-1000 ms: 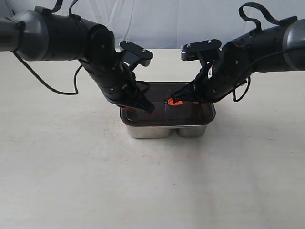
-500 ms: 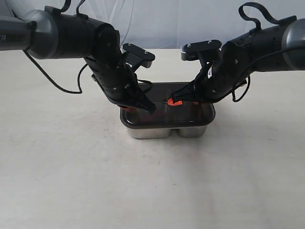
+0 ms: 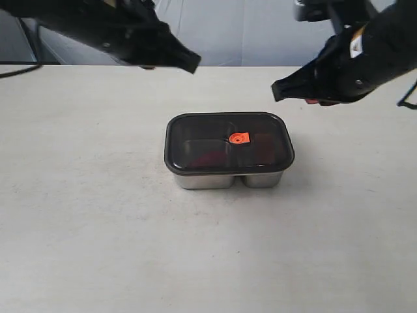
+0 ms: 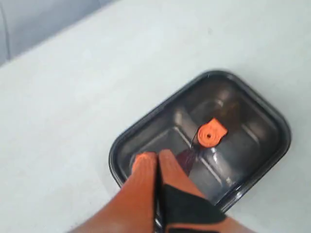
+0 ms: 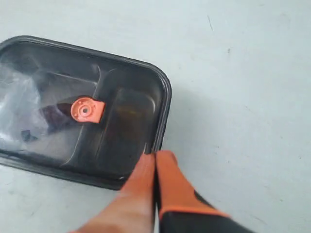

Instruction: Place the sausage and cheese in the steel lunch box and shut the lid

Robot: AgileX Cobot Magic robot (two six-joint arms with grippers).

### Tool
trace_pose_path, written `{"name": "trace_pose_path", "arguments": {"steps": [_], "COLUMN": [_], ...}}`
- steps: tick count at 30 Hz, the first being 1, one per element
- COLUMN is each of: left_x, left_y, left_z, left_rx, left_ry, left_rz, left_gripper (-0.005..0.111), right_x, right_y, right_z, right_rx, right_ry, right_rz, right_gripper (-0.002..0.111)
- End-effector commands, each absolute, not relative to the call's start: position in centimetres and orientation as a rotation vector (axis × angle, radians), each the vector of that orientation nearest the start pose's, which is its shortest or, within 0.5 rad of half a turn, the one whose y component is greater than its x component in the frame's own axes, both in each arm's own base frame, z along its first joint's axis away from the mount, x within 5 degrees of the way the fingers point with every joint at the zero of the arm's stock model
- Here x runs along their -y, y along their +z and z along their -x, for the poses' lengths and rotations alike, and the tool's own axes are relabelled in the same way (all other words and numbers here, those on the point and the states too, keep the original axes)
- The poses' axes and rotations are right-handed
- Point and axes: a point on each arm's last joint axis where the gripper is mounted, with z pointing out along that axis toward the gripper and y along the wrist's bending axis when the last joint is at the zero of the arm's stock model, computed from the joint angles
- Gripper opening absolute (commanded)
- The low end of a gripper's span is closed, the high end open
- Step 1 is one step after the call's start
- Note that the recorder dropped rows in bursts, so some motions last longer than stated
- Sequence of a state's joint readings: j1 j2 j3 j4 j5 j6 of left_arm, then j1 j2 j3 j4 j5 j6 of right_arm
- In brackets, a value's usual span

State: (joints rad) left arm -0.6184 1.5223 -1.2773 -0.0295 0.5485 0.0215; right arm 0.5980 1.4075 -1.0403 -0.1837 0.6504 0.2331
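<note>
Both arms have risen clear of the lid (image 3: 228, 130). The lid lies flat on the steel lunch box (image 3: 228, 180), which stands mid-table (image 3: 98, 228), nearer the far edge than the near edge. A reddish shape under the lid is probably the sausage (image 3: 207, 157); the cheese cannot be made out. Left gripper (image 4: 156, 158) and right gripper (image 5: 155, 158): fingers pressed together, holding nothing. The task appears complete, provided the rim seal is fully seated.

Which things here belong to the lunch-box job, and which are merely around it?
Job: steel lunch box; lid, seated on it; reddish shape under the lid, likely the sausage; the cheese cannot be made out.
Merely around: table; pale backdrop.
</note>
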Motion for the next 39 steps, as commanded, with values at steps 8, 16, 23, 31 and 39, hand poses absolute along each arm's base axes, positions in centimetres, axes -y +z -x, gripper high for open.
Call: {"name": "trace_pose_path", "arguments": {"steps": [8, 16, 23, 31, 39], "left_x": [12.2, 10.9, 10.9, 10.7, 10.7], "left_y": [32.7, 31.4, 31.4, 31.4, 31.4], "left_z": [-13.9, -12.1, -12.1, -12.3, -12.3], "left_rx": [-2.006, -2.161, -2.161, -2.139, -2.139], "left_ry": [-0.536, -0.525, -0.525, -0.457, -0.457], "left_rz": [-0.608, -0.631, -0.631, -0.667, -0.667], "left_gripper": [0.000, 0.000, 0.000, 0.000, 0.000], "right_x": [-10.1, -9.3, -8.1, -1.5, -0.3], "right_y": [28.0, 28.6, 29.1, 30.8, 28.2], "right_z": [-12.0, -11.1, -11.4, -7.9, -5.2], "right_rx": [-2.252, -2.214, -2.139, -1.908, -1.783], "right_ry": [0.505, 0.521, 0.376, 0.132, 0.112], "right_rz": [0.510, 0.502, 0.541, 0.180, 0.104], "right_gripper": [-0.001, -0.001, -0.001, -0.001, -0.001]}}
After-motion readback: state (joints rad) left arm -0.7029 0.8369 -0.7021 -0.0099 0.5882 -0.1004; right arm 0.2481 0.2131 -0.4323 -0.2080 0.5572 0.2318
